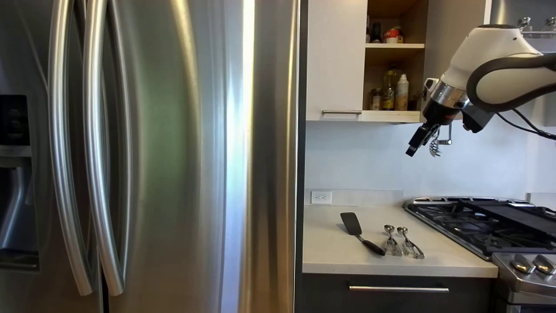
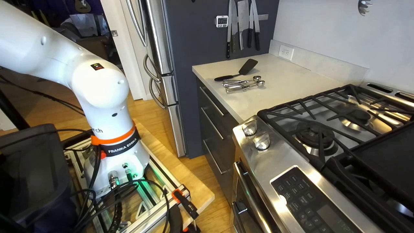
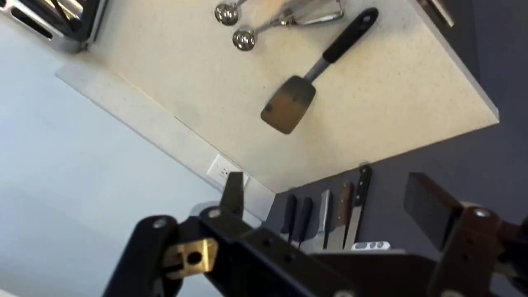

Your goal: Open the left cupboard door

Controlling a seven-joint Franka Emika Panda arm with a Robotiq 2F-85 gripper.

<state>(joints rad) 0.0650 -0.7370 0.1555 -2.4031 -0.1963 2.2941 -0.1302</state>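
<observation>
The left cupboard door is a cream panel in an exterior view, closed, with a slim horizontal metal handle at its bottom edge. My gripper hangs to the right of that handle and lower in the picture, apart from the door. In the wrist view the jaws are spread wide with nothing held between them. I cannot make out the door in the wrist view. A dark shape low between the jaws there is unclear. The cupboard and gripper are out of frame in the exterior view showing the robot's base.
The twin right cupboard door stands open, showing shelves with bottles. The fridge is at the left. A spatula and two scoops lie on the counter. Knives hang beside it. The stove adjoins.
</observation>
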